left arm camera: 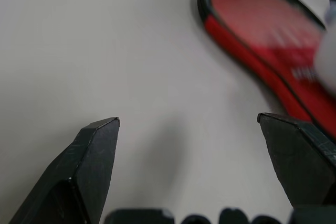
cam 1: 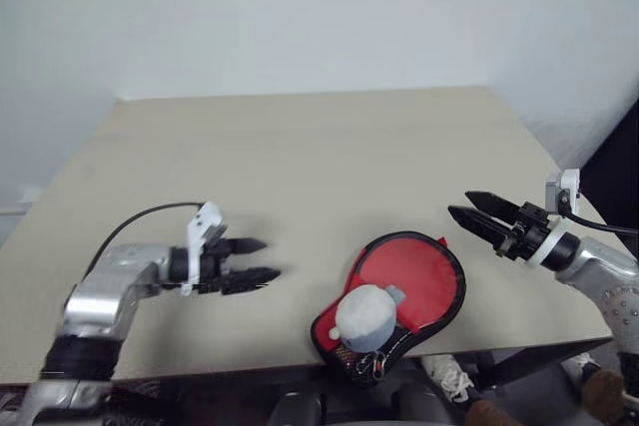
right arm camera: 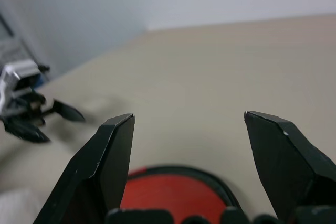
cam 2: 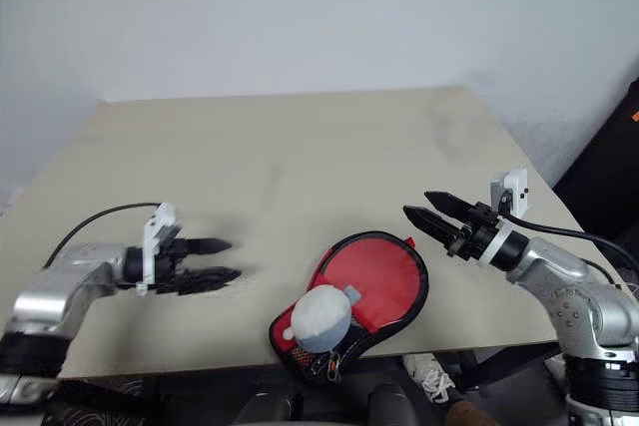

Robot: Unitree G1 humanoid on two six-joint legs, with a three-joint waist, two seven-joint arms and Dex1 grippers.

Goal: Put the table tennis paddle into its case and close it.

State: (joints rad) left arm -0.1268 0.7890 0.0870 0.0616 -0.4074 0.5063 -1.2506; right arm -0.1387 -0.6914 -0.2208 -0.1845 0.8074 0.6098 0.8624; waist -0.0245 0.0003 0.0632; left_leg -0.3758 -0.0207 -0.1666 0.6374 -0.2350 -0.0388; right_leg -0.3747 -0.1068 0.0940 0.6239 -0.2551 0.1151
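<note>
Case closed at the table's front edge, both grippers empty

Case point(cam 1: 414, 281) sits in the lower centre of the head view, red face up with black trim, its narrow end hanging at the front edge of the table point(cam 1: 300, 157). You see no paddle lying apart from it, so it is probably already inside, though you cannot confirm that from here. A grey fluffy ball point(cam 1: 364, 316) rests on the case's narrow end, right over the lip of the table.

Your left gripper point(cam 1: 255, 261) hovers in the lower left, well apart from the case, fingers spread and holding nothing. Your right gripper point(cam 1: 467, 209) hangs at the right, near the case's rounded end but not touching it, its fingers also parted and empty.

Watch the overhang. If either arm brushes the case on its way past, the narrow end could tip over the edge and take the ball with it. Whether the zip is fully run you cannot tell; if it is still partly open, a nudge could let the paddle slide out.
</note>
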